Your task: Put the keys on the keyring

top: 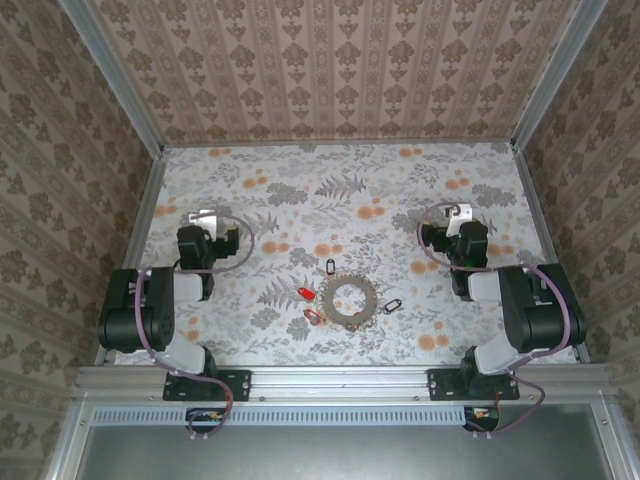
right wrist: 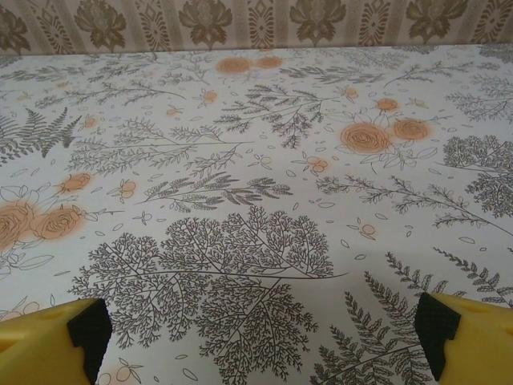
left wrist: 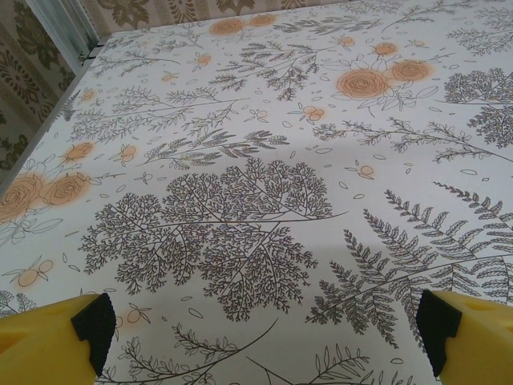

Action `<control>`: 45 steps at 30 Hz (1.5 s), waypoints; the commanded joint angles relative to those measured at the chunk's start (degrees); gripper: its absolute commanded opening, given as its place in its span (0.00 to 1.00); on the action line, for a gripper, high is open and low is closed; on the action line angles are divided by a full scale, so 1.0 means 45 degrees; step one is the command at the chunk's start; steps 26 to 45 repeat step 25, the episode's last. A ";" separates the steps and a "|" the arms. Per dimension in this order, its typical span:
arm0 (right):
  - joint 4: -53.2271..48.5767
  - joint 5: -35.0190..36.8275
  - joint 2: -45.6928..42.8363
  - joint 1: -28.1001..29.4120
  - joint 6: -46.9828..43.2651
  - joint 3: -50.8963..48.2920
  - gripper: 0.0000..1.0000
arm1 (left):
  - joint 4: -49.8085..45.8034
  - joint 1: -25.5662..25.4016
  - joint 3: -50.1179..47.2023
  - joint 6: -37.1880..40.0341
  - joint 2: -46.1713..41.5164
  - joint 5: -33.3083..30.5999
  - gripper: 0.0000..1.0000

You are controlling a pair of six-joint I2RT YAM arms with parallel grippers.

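Your keyring (top: 329, 300) lies flat on the table (top: 300, 190), between the two arms. Small points (top: 367, 289) fan out around its rim like gear teeth. Just left of the ring you have two red-headed keys (top: 304, 293), one a little nearer the arm bases than the other. One black clip (top: 329, 268) sits just beyond the ring and another (top: 392, 303) just to its right. Your left gripper (left wrist: 264, 341) is spread wide, pinching nothing, over bare floral table well left of the ring. Your right gripper (right wrist: 260, 337) is equally wide and empty, well right of the ring.
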 commanded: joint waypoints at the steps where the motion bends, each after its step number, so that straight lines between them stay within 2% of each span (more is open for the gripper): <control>1: -0.0132 0.0295 -0.0130 0.0072 0.0107 0.0181 1.00 | 0.0336 -0.0007 0.0117 -0.0213 -0.0158 0.0154 1.00; 45: -0.0154 0.0315 -0.0115 0.0114 0.0048 0.0188 1.00 | 0.0316 0.0011 0.0117 -0.0227 -0.0147 0.0201 1.00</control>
